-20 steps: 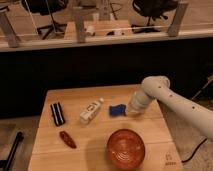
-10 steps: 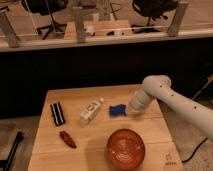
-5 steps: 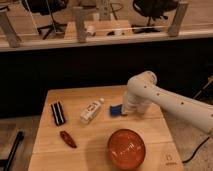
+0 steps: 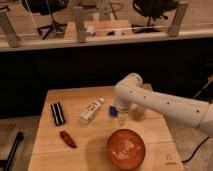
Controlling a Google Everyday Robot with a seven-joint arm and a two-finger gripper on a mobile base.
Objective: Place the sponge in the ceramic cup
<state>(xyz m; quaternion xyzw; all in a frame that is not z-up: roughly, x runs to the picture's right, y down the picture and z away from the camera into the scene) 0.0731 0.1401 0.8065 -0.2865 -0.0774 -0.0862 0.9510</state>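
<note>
— Office chairs and a rail stand behind a dark wall; nearer, a pale wooden desk (image 4: 50,155) fills the lower middle of the 1 camera view. Where is the sponge?
— The sponge (image 4: 114,110) is a soft blue patch low over the desk, peeking out at the left edge of the pincer (image 4: 121,118), touching it or just beside it. Too little shows to judge its long axis.
— And the ceramic cup?
— The ceramic cup (image 4: 138,112) is smooth, pale and upright, just right of the pincer and partly behind the white arm (image 4: 165,104). Sponge and cup flank the pincer; the sponge lies outside the cup.
— Pincer wide or narrow?
— I cannot tell, nor whether it holds the sponge.
— Neighbours?
— A white bottle (image 4: 91,111) to the left, a glossy ribbed orange bowl (image 4: 126,148) in front.
</note>
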